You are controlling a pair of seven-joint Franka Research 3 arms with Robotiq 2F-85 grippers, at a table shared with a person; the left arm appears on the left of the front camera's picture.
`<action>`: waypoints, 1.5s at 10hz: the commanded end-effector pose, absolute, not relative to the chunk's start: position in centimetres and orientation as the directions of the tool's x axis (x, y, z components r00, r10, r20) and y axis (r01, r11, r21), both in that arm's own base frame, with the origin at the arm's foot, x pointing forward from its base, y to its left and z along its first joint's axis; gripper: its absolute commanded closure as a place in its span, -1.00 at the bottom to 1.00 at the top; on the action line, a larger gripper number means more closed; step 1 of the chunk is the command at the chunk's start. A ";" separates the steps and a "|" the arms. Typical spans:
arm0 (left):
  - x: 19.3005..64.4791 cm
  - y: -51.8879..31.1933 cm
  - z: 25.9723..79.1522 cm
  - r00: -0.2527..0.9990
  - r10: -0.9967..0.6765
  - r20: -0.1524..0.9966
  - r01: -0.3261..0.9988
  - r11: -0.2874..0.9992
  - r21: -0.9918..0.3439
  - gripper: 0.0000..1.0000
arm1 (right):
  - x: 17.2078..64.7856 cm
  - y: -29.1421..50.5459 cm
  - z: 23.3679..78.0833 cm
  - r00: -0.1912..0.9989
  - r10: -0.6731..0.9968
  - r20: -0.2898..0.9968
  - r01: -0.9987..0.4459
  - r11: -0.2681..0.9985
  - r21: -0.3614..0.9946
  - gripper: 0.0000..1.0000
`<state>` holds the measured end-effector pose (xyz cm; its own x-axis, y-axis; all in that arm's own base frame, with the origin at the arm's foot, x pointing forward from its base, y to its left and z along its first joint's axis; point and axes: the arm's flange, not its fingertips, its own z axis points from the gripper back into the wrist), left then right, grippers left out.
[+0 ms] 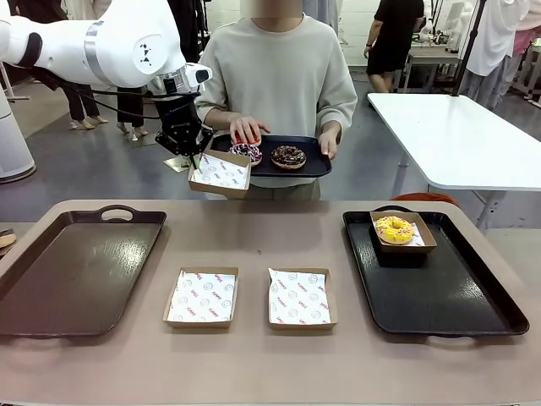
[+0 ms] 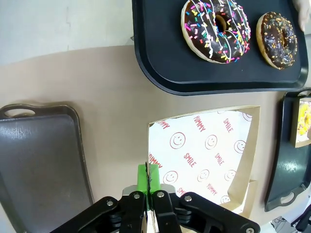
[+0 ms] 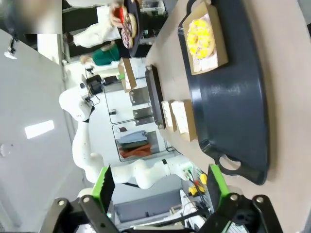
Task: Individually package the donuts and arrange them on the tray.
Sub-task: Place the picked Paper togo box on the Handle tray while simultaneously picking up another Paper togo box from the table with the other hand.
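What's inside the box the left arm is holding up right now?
The box holds just its printed paper liner, no donut. The left fingers pinch its near edge, covering that bit; anything beneath the paper is hidden.

In the front view, the person's hand (image 1: 248, 128) covers most of a red donut (image 1: 243, 139) on the carried tray (image 1: 308, 166), and where the left pincer (image 1: 193, 159) meets the paper box (image 1: 221, 173) is too small to read. In the left wrist view, the right edge cuts off the yellow donut (image 2: 305, 118). In the right wrist view, the far donuts (image 3: 129, 24) blur together
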<state>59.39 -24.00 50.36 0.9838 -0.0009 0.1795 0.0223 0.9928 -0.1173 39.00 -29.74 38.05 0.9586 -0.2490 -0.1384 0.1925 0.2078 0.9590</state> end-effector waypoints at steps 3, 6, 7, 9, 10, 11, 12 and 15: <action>58.9 -23.7 50.2 0.984 -0.010 0.178 0.032 0.992 -0.122 1.00 | 38.5 -29.9 36.6 0.952 -0.288 -0.101 0.157 0.180 0.971 -1.00; 58.9 -23.7 50.2 0.984 -0.010 0.178 0.032 0.992 -0.122 1.00 | 38.3 -30.4 36.7 0.953 -0.268 -0.144 0.198 0.186 0.962 -1.00; 58.9 -23.7 50.2 0.984 -0.010 0.178 0.032 0.992 -0.122 1.00 | 38.3 -30.4 36.7 0.953 -0.268 -0.144 0.198 0.186 0.962 -1.00; 58.9 -23.7 50.2 0.984 -0.010 0.178 0.032 0.992 -0.122 1.00 | 38.3 -30.4 36.7 0.953 -0.268 -0.144 0.198 0.186 0.962 -1.00; 58.9 -23.7 50.2 0.984 -0.010 0.178 0.032 0.992 -0.122 1.00 | 38.3 -30.4 36.7 0.953 -0.268 -0.144 0.198 0.186 0.962 -1.00; 58.9 -23.7 50.2 0.984 -0.010 0.178 0.032 0.992 -0.122 1.00 | 38.3 -30.4 36.7 0.953 -0.268 -0.144 0.198 0.186 0.962 -1.00; 58.9 -23.7 50.2 0.984 -0.010 0.178 0.032 0.992 -0.122 1.00 | 38.3 -30.4 36.7 0.953 -0.268 -0.144 0.198 0.186 0.962 -1.00; 58.9 -23.7 50.2 0.984 -0.010 0.178 0.032 0.992 -0.122 1.00 | 38.3 -30.4 36.7 0.953 -0.268 -0.144 0.198 0.186 0.962 -1.00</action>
<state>59.33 -23.98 50.14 0.9845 -0.0017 0.1754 0.0223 0.9930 -0.1157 38.42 -30.31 36.64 0.9539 -0.2675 -0.1360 0.1908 0.1911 0.9628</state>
